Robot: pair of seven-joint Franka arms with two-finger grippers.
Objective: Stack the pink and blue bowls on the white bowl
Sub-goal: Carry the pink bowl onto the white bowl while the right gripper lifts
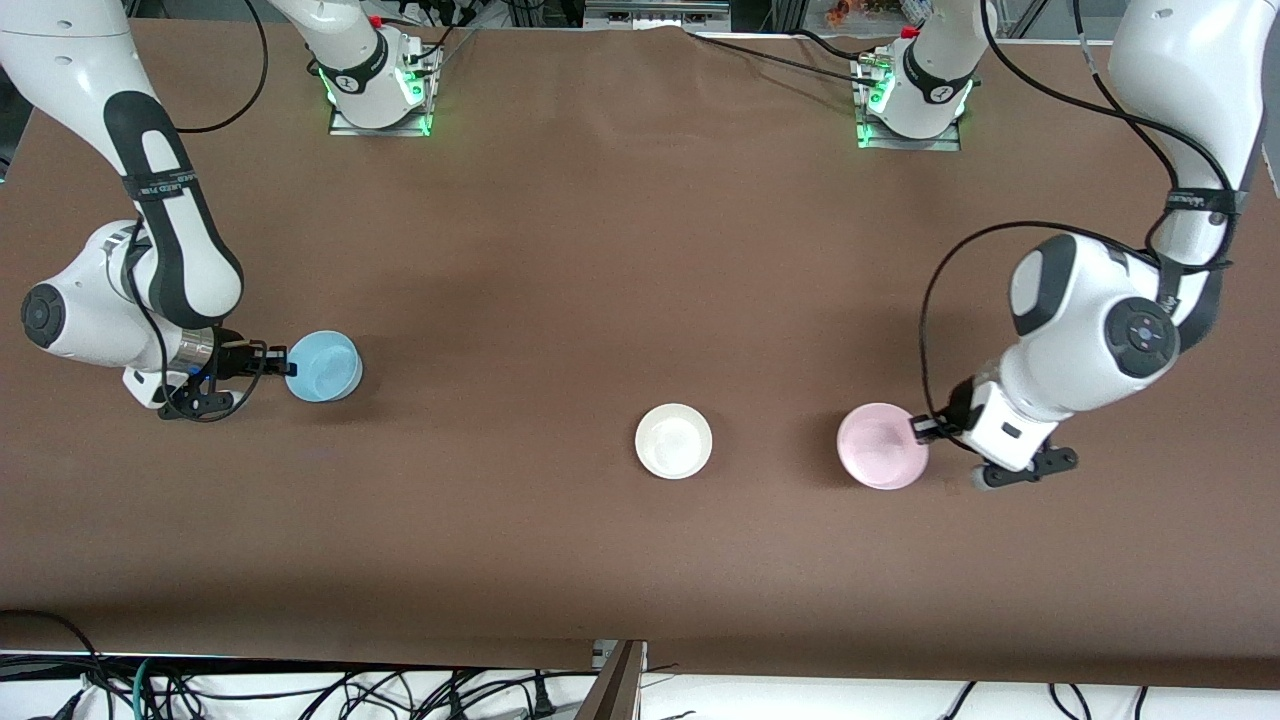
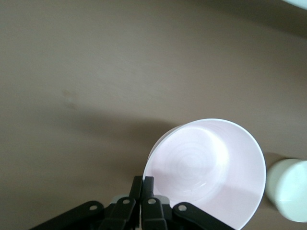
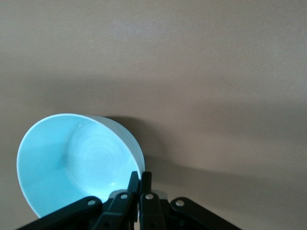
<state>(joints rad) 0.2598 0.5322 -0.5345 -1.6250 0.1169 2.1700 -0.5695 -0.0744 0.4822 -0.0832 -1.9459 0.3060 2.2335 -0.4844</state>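
Observation:
The white bowl (image 1: 674,440) sits on the brown table between the two others; its edge also shows in the left wrist view (image 2: 289,189). The pink bowl (image 1: 880,446) is beside it toward the left arm's end, tilted. My left gripper (image 1: 926,428) is shut on its rim (image 2: 206,172); the gripper shows in the left wrist view (image 2: 144,184). The blue bowl (image 1: 323,366) is toward the right arm's end, tilted. My right gripper (image 1: 278,360) is shut on its rim (image 3: 76,160); the gripper shows in the right wrist view (image 3: 140,179).
The brown table (image 1: 600,250) carries the two arm bases at its edge farthest from the front camera. Cables hang below the table's near edge (image 1: 400,690).

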